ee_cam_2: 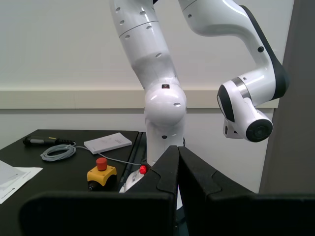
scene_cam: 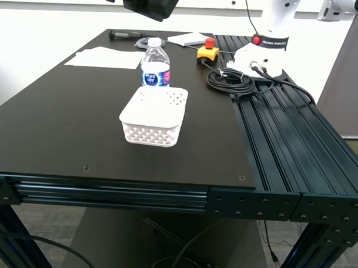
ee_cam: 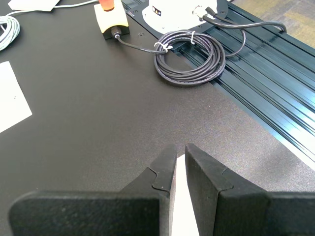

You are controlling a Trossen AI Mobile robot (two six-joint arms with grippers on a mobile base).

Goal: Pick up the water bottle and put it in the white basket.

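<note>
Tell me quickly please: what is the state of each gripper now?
My first gripper: closed, fingers nearly touching, holding nothing.
My second gripper: closed, fingers together, holding nothing.

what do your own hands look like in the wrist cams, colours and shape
Both look alike: my first hand has two matte black fingers with a slightly grainy surface, wedge-shaped and tapering to narrow tips, with a stepped notch on each, mounted on a broad black crossbar. My second hand has the same black tapered fingers and crossbar. No markings or cables show on either.
</note>
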